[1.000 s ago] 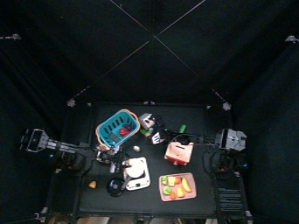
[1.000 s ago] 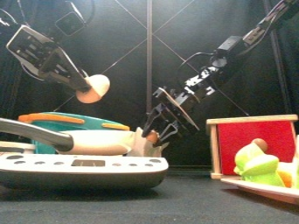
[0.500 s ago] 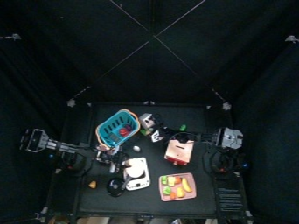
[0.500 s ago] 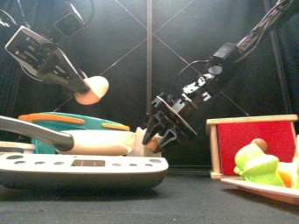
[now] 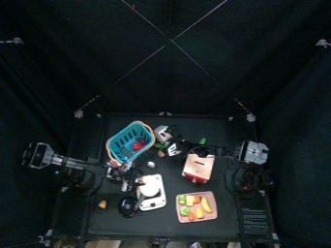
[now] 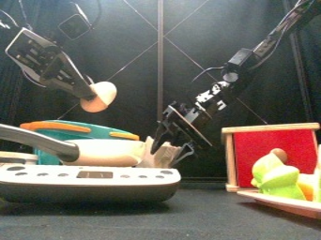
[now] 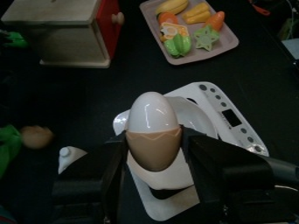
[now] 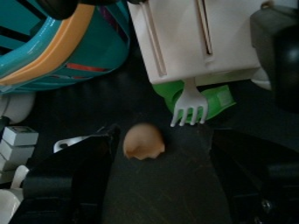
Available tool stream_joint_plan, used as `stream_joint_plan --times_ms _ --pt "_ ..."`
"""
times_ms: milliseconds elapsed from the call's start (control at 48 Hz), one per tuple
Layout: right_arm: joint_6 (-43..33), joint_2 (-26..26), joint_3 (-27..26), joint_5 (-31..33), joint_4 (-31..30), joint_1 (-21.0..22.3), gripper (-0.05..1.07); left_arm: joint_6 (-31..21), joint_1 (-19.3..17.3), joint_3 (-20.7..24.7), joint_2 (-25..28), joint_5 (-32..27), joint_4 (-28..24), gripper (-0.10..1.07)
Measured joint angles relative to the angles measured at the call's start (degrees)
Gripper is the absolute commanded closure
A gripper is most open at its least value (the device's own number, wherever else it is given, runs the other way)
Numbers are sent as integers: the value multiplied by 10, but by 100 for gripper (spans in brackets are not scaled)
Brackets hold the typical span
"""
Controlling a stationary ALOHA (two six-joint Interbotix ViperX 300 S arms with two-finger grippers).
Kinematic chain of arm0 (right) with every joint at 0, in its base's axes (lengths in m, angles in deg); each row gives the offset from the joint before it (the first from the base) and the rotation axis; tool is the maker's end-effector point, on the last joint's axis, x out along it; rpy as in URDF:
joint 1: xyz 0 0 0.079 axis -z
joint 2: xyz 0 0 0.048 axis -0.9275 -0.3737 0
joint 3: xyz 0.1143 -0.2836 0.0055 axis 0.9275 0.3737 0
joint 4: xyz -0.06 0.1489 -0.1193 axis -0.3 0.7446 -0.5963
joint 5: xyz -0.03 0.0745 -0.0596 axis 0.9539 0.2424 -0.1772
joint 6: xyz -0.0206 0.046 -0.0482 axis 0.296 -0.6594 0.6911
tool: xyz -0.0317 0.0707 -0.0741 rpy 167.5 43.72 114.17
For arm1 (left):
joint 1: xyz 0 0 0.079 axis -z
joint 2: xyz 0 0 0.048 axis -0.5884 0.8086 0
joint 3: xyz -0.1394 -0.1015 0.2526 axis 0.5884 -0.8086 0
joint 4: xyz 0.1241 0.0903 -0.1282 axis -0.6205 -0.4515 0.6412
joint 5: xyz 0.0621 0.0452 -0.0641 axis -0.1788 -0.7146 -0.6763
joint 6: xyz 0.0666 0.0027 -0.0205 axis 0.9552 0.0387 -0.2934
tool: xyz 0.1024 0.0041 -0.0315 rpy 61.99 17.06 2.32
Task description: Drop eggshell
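Observation:
My left gripper (image 6: pixel 88 94) hangs high on the left, shut on a whole egg (image 6: pixel 103 92) with a white top and a tan lower half. The left wrist view shows the egg (image 7: pixel 153 118) above the white scale (image 7: pixel 211 101). A tan eggshell half (image 8: pixel 143 141) lies on the black table beside a green packet with a white fork (image 8: pixel 191 102). My right gripper (image 8: pixel 158 166) hovers just over the eggshell with its jaws wide apart and nothing between them. In the front view the right gripper (image 6: pixel 172 141) is low at the middle. The eggshell also shows in the left wrist view (image 7: pixel 38 137).
A teal basket with an orange rim (image 5: pixel 131 141) stands at the back left. A red box (image 6: pixel 276 148) and a pink tray of toy food (image 5: pixel 196 205) are on the right. The scale (image 6: pixel 88 178) sits at the front. A white carton (image 8: pixel 198 39) stands near the eggshell.
The right gripper has shifted slightly lower. The left gripper with the egg has not moved.

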Motion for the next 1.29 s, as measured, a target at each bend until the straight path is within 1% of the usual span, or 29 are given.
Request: stream_joint_plan --times_ms 542,729,1021,1292 --pt "-1 1 0 3 -2 -1 3 0 1 0 0 0 0 30" --pt "0 0 0 18 -2 -7 3 0 1 0 1 -1 0 30" --pt "1 5 0 31 -2 -31 3 0 1 0 0 0 0 30" --pt "2 23 -5 42 -6 -69 3 0 0 0 1 -1 0 30"
